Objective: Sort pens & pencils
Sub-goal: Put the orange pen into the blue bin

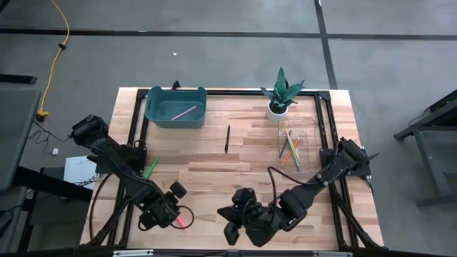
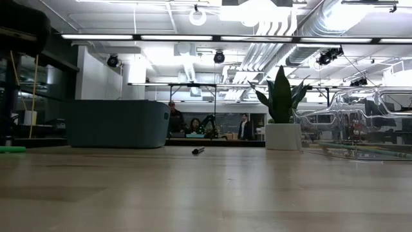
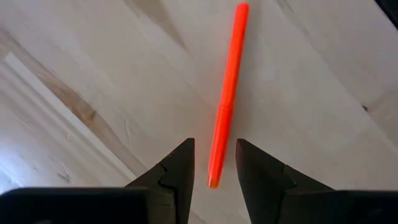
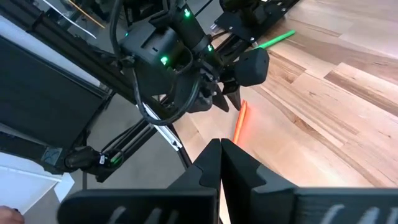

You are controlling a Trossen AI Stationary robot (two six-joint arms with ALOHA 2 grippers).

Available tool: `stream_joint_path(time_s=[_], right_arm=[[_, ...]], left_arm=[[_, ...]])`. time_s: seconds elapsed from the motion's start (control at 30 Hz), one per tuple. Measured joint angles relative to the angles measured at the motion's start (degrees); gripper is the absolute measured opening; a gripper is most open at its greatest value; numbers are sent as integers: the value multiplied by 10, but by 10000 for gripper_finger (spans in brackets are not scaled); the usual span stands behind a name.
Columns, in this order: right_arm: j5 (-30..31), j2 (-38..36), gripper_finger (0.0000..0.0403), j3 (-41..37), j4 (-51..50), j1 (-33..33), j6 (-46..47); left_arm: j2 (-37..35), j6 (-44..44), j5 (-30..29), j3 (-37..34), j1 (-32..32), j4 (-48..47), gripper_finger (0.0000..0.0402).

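— Which colours do the pens have?
— One pen (image 3: 225,99) is red-orange, one (image 1: 151,167) bright green, one (image 1: 227,138) black. The bin (image 1: 176,108) is grey-blue, the table (image 1: 235,178) light wood.

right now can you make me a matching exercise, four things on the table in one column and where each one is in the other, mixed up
Things:
1. red-orange pen
2. pink pen
3. black pen
4. green pen

Places:
A. bare wood at mid-table
B. inside the teal bin
C. below the left gripper fingers, on the wood
D. on the wood beside the left arm

Pairs: 1-C, 2-B, 3-A, 4-D
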Motion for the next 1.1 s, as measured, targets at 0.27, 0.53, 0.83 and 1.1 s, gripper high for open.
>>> stream_joint_path(time_s=[0.27, 0.53, 0.83, 1.1], right_arm=[[7, 0, 0, 0, 4, 3, 0], [7, 0, 0, 0, 6, 3, 0], [8, 0, 0, 0, 7, 3, 0], [8, 0, 0, 0, 7, 2, 0]], left_arm=[[3, -10, 11, -40, 0, 32, 106], [3, -23, 26, -83, 0, 77, 106], [3, -19, 13, -93, 0, 88, 106], [10, -9, 13, -93, 0, 96, 106]])
